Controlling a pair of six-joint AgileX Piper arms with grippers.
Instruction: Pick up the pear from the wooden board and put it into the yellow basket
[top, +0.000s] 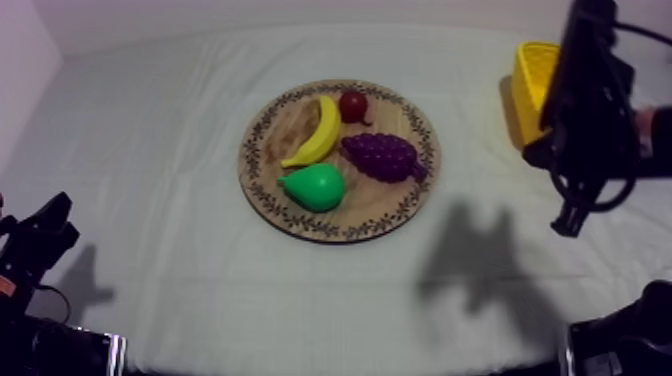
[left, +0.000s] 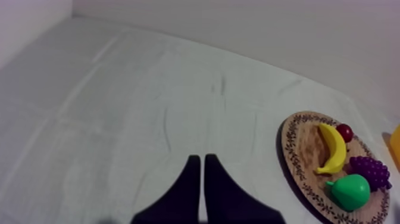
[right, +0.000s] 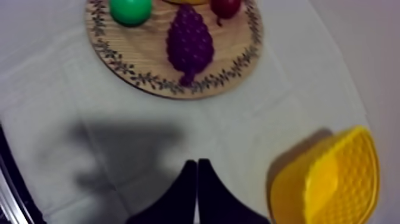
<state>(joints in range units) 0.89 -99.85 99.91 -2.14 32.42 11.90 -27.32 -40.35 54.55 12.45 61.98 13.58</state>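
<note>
On the wooden board (top: 270, 150), beware knocking the banana (top: 318, 132) or grapes (top: 382, 157) just beside the pear (top: 315, 187) at its near rim, and spread the right gripper (right: 197, 162), fingers together in a narrow wedge near the yellow basket (right: 342, 179) as on the left gripper (left: 198, 158), before descending

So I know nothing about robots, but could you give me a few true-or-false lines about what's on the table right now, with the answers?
1. The pear lies on the wooden board. True.
2. The banana is in the yellow basket. False: it lies on the board, next to the pear.
3. The right gripper has its fingers together, holding nothing. True.
4. The left gripper is holding the grapes. False: its fingers are shut on nothing over bare cloth, and the grapes lie on the board.
</note>
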